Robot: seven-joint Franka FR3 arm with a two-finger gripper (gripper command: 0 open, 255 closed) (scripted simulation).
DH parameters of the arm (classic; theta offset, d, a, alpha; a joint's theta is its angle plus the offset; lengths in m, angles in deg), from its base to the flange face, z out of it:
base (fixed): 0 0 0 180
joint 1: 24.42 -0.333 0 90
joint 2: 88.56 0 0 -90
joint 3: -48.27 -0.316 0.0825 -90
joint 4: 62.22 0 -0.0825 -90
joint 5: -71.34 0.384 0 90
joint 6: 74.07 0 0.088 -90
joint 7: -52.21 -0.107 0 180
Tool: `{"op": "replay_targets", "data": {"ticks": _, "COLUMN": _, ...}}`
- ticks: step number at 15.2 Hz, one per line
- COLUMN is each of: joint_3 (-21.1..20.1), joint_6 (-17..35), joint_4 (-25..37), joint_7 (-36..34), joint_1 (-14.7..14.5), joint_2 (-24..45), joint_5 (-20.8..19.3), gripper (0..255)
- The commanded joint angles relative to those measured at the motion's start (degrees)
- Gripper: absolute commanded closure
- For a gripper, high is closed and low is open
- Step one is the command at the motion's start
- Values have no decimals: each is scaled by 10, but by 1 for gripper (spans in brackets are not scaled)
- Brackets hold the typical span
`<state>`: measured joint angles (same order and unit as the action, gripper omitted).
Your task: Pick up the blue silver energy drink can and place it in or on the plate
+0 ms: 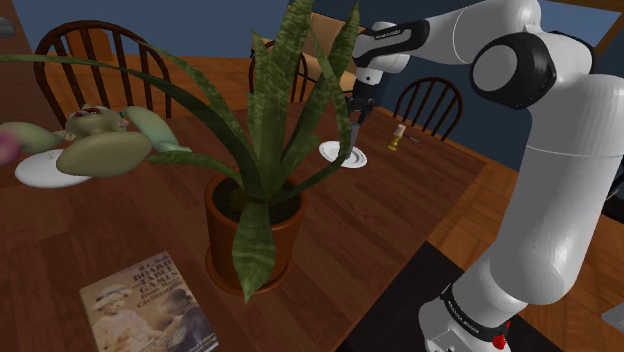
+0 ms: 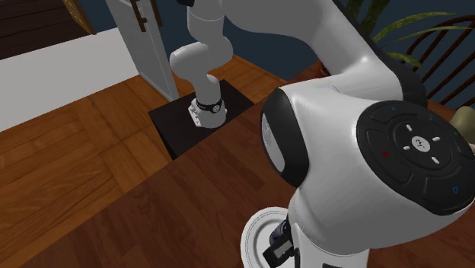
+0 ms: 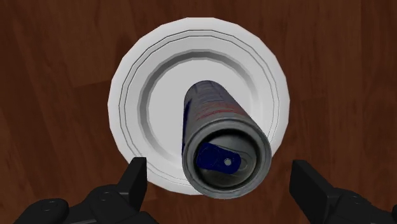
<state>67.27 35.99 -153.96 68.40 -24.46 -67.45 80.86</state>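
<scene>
Your jaws are released, spread wide either side of the blue-silver can [image 3: 222,143] and clear of it. You can see the can standing upright about mid-plate on the white plate [image 3: 133,83], which sits on the dark wood counter [image 3: 51,95].

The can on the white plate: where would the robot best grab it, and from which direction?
Grip the can by its upper side wall, coming straight down from above. It stands upright on the plate, its round top with the blue tab facing the gripper, and the open fingers stand wider apart than its body, one on each side.
</scene>
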Motion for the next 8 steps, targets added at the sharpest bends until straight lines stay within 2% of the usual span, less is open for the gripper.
{"op": "replay_targets", "data": {"ticks": 1, "joint_3": 2, "joint_6": -29, "joint_4": 25, "joint_7": -1, "joint_1": 2, "joint_2": -4, "joint_5": -3, "gripper": 0}}
{"op": "replay_targets", "data": {"ticks": 3, "joint_3": 3, "joint_6": -61, "joint_4": 54, "joint_7": -3, "joint_1": 4, "joint_2": -8, "joint_5": -5, "gripper": 0}}
{"op": "replay_targets", "data": {"ticks": 8, "joint_3": 3, "joint_6": -61, "joint_4": 54, "joint_7": -3, "joint_1": 4, "joint_2": -8, "joint_5": -5, "gripper": 0}}
